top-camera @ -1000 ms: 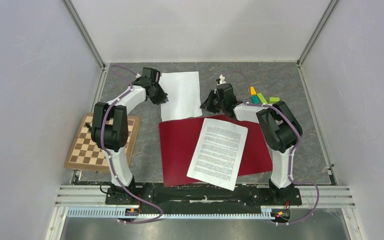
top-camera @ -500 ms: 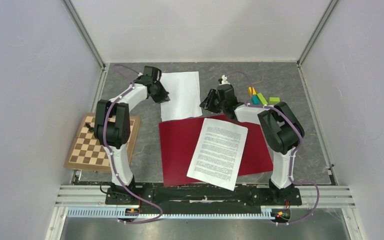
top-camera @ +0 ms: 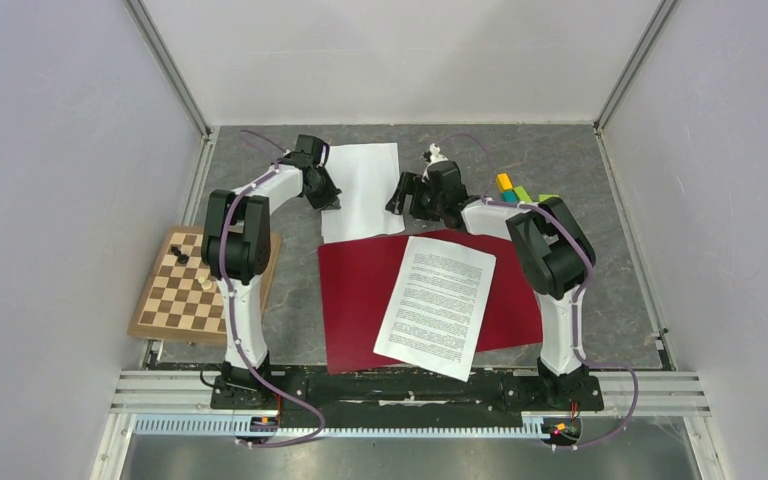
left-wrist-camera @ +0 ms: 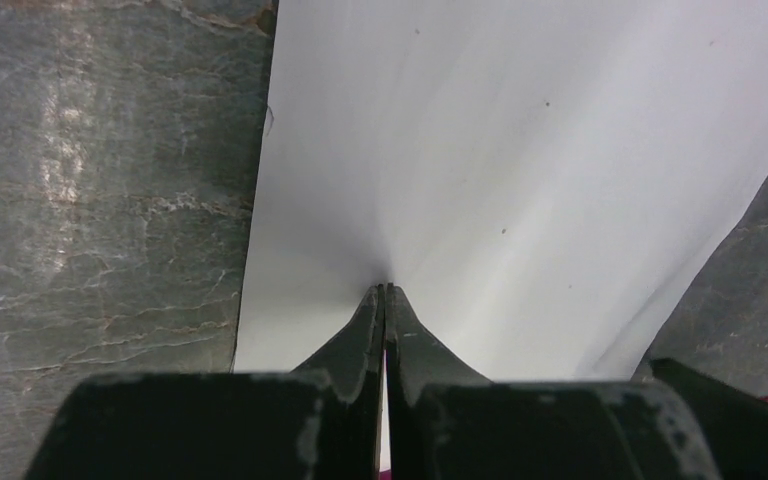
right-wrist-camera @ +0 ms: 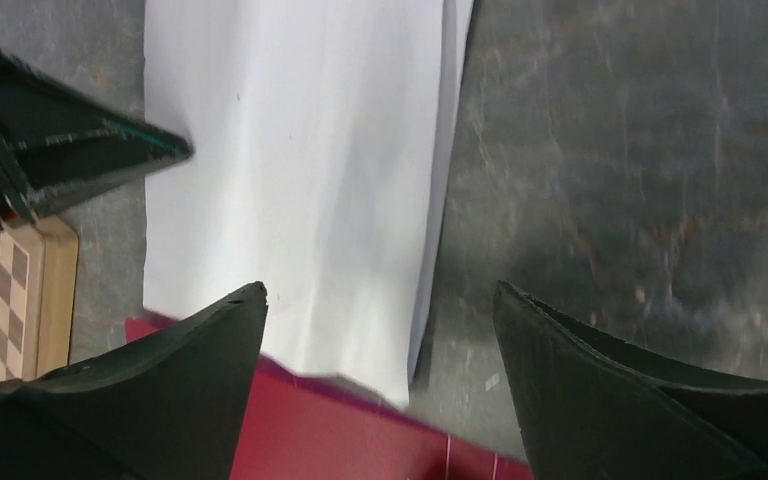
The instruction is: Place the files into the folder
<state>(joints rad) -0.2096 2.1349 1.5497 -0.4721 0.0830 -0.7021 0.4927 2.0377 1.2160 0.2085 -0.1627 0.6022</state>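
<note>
**A:** While the left end effector [top-camera: 330, 197] sits clenched at the 9 o'clock edge of the blank sheets [top-camera: 365, 185], how does the top view lay things out?

**B:** Those sheets lie flat on the desk [top-camera: 600, 260] at the folder's [top-camera: 355, 300] 12 o'clock, their near edge just lapping its far edge. The printed sheet [top-camera: 437, 305] already lies across the folder, toward 4 o'clock. The right end effector [top-camera: 402, 200] is just beside the blank sheets' 3 o'clock edge.

**A:** And the left wrist view?

**B:** The fingers are pressed together and the paper puckers into a crease at their tips. I judge it has the sheets pinched (how many of them, I cannot tell).

**A:** The right wrist view?

**B:** It is released, with its fingers spread wide above the sheets' 5 o'clock corner where white overlaps red. It is grasping nothing.

**A:** So how is this step done well?

**B:** I would drag toward 6 o'clock, low and slow, so the thin paper slides rather than folding at that pinch. The right side could steady the far edge or keep clear of it. Either way the printed sheet shouldn't be shoved off the folder. The chessboard [top-camera: 200, 290] at the folder's 9 o'clock is well apart and needs no attention.
</note>
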